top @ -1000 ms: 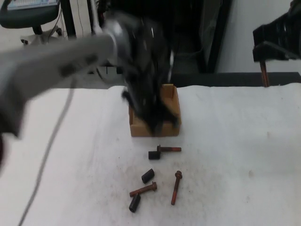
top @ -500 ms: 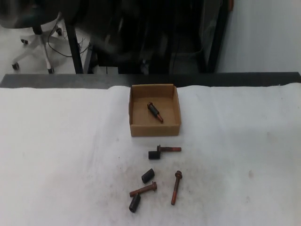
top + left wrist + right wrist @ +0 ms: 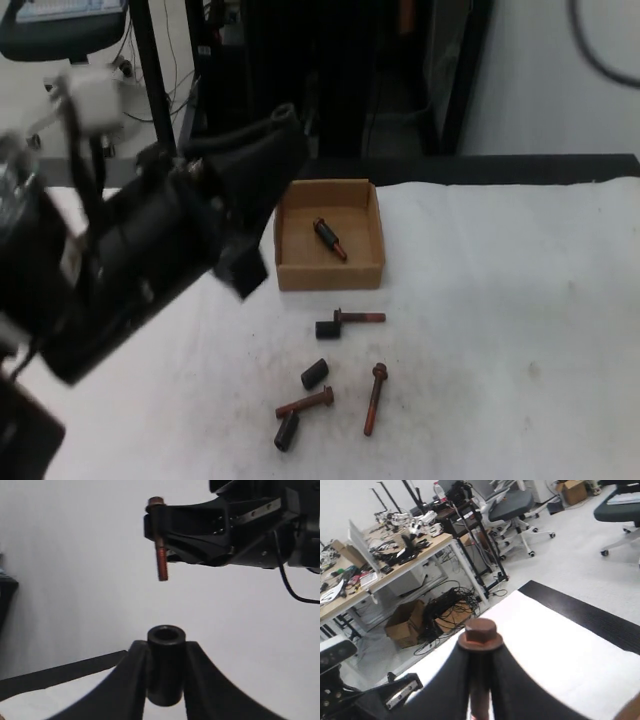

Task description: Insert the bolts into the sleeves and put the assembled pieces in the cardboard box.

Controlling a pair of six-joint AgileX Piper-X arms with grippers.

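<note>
Gripped a black sleeve (image 3: 166, 680) in the left hand (image 3: 166, 652); clamped a rusty bolt (image 3: 161, 555) in the right hand (image 3: 480, 677), threaded end toward the sleeve's mouth, not touching.

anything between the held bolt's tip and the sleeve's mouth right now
No. In the left wrist view, the stretch between the bolt and the sleeve is bare air.

On the bench (image 3: 500, 300), an assembled piece (image 3: 330, 238) lies in the cardboard box (image 3: 330, 275) at far centre. Nearer, a bolt (image 3: 362, 317) touches a sleeve (image 3: 326, 329). Nearer still lie a second sleeve (image 3: 314, 374), second bolt (image 3: 305, 402) and third sleeve (image 3: 286, 431), with a third bolt (image 3: 374, 398) to their right.
</note>
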